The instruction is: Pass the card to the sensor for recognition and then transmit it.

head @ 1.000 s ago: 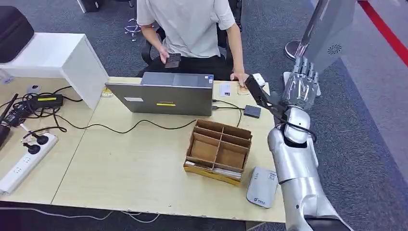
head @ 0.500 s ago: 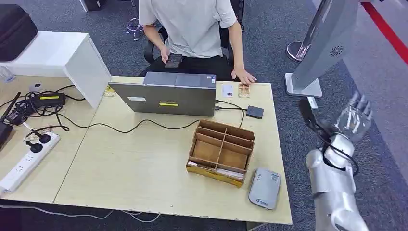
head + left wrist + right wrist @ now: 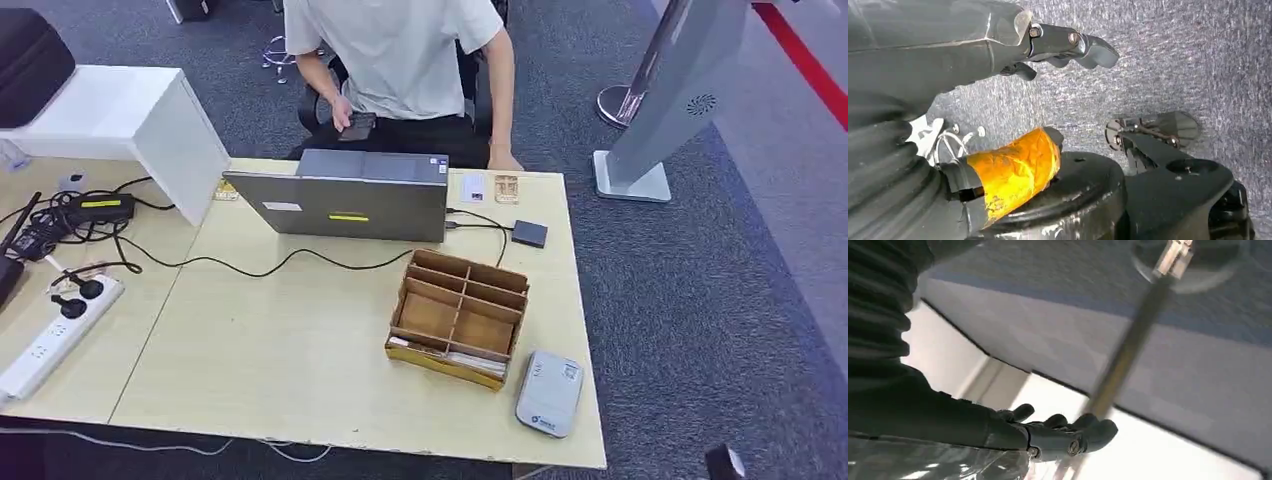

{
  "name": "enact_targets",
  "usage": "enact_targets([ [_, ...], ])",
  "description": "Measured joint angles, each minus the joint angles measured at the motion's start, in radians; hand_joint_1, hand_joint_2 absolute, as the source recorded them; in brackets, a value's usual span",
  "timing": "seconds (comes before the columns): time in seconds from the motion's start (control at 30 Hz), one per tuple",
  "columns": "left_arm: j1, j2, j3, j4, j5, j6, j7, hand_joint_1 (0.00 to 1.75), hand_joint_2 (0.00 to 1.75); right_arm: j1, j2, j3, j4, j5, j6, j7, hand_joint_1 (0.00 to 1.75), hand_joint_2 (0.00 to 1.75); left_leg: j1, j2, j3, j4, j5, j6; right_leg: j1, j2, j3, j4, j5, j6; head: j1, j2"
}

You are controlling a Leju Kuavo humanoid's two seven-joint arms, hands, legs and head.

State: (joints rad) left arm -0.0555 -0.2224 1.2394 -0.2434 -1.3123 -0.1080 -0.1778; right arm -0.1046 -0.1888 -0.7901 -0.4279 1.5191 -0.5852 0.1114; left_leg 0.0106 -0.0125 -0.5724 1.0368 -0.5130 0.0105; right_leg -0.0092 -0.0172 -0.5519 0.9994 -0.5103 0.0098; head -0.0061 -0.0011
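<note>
Two cards lie at the table's far edge beside the laptop: a white card [image 3: 469,187] and a tan card [image 3: 507,188]. The grey-white card sensor [image 3: 549,393] lies flat near the front right corner of the table [image 3: 290,340]. In the left wrist view my left hand [image 3: 998,45] hangs over grey carpet, fingers [image 3: 1083,45] stretched out and holding nothing. My right hand [image 3: 998,432] also holds nothing, its dark fingers [image 3: 1083,432] loosely apart in front of a blurred pole and pale floor.
A cardboard divider box [image 3: 458,315] stands behind the sensor. A grey laptop [image 3: 345,200], a small black box [image 3: 527,233] and cables lie on the table. A seated person [image 3: 400,60] faces me, one hand [image 3: 503,160] near the cards. A grey kiosk stand [image 3: 665,100] rises at the right.
My right arm, raised beside the table's right edge a second ago, has dropped down and out of the head view. The person's hand has drawn back a little from the cards.
</note>
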Motion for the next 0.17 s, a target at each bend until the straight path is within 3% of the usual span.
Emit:
enact_targets([
  [0.17,-0.004,-0.011,0.002,0.0,-0.001,0.005,0.006,0.0,1.75,0.049,0.079,-0.048,0.08,0.02,0.064,0.06,0.0,1.75,0.0,0.003,0.002,0.0,0.0,0.0,0.0,0.004,0.0,0.001,0.0,0.0,0.0,0.0],
])
